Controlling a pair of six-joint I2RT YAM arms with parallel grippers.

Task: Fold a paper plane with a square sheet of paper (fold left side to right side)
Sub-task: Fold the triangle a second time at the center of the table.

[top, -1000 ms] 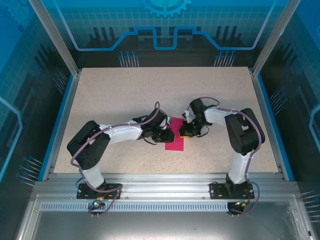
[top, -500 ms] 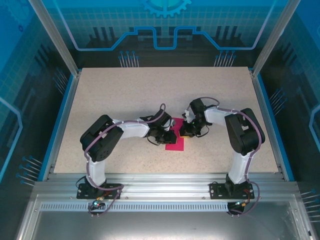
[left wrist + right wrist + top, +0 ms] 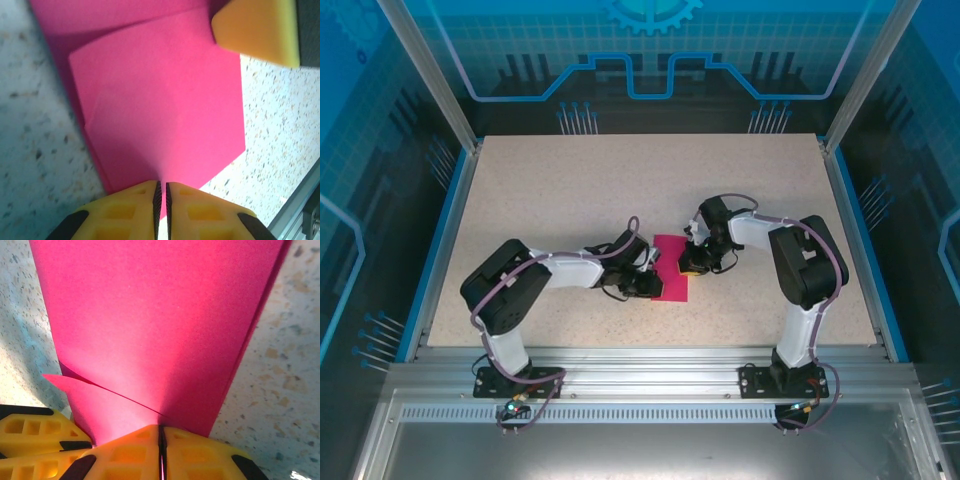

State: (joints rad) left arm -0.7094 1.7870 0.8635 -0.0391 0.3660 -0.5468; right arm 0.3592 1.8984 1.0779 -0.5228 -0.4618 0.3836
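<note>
The thin magenta-pink square sheet of paper (image 3: 672,272) lies part-folded on the speckled table (image 3: 570,190), right jaws clenched on its edge, left jaws closed at its border; pressing the crease flat probably comes next.

Lab robot cell: aluminium frame (image 3: 430,75), blue panels (image 3: 650,60), speckled table (image 3: 570,190).

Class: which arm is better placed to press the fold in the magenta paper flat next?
Probably the left. The left gripper, jaws shut, rests over the edge of the folded magenta paper sheet, seemingly free to slide. The right gripper is shut on the paper, likely anchoring it.
</note>
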